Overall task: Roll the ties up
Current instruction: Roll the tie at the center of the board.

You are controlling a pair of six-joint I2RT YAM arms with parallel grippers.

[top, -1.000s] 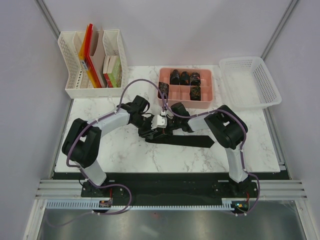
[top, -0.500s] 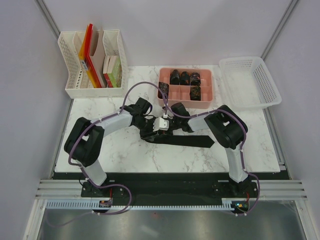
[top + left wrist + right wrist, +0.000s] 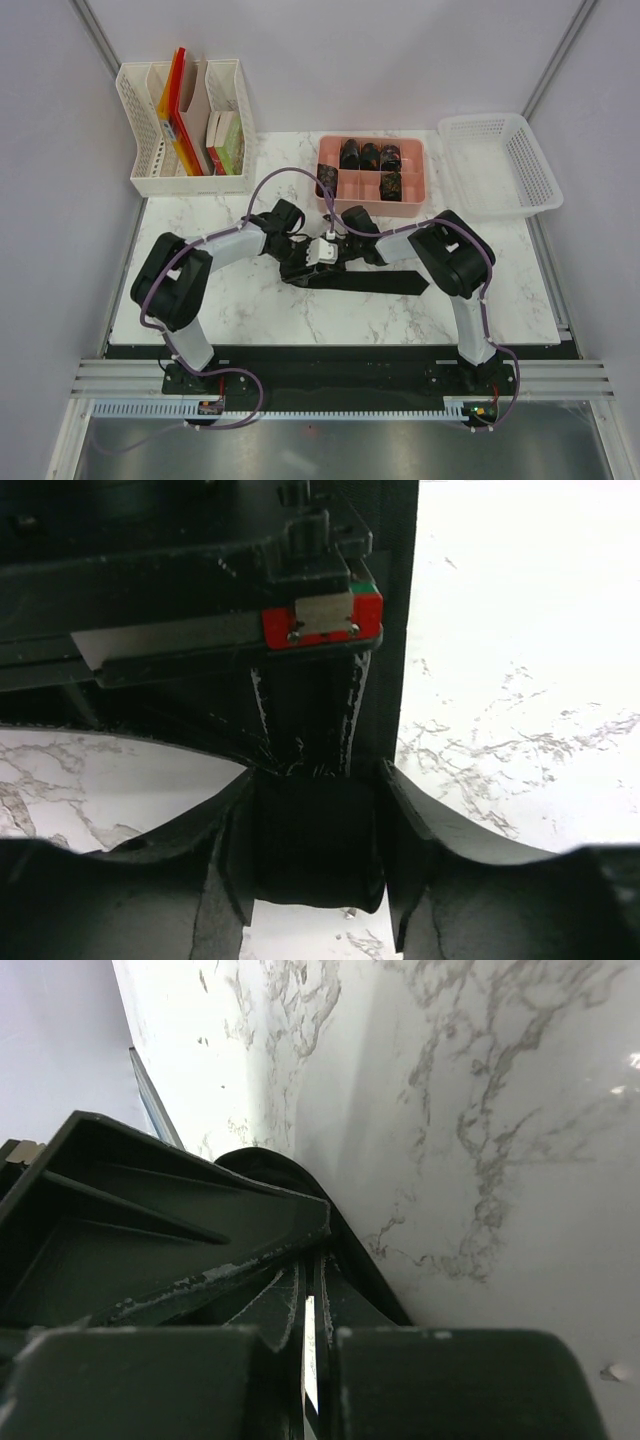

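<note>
A blackish tie (image 3: 385, 282) lies flat across the middle of the marble table, its left end wound into a small coil (image 3: 315, 850). My left gripper (image 3: 300, 260) meets the right one at that coil. In the left wrist view my left gripper (image 3: 315, 815) has both fingers pressed against the coil's sides. My right gripper (image 3: 322, 264) comes in from the right, its fingers (image 3: 305, 720) nearly closed and reaching into the coil. In the right wrist view my right gripper (image 3: 310, 1275) shows only a thin slit between its fingers, with the dark tie edge (image 3: 375, 1285) beside them.
A pink tray (image 3: 425, 185) at the back holds several rolled ties (image 3: 370, 155). A white basket (image 3: 500, 165) stands at the back right. A white file organiser (image 3: 185, 120) with books stands at the back left.
My left arm's elbow and wrist have shifted slightly right toward the coil. The right gripper and the flat part of the tie have barely moved.
</note>
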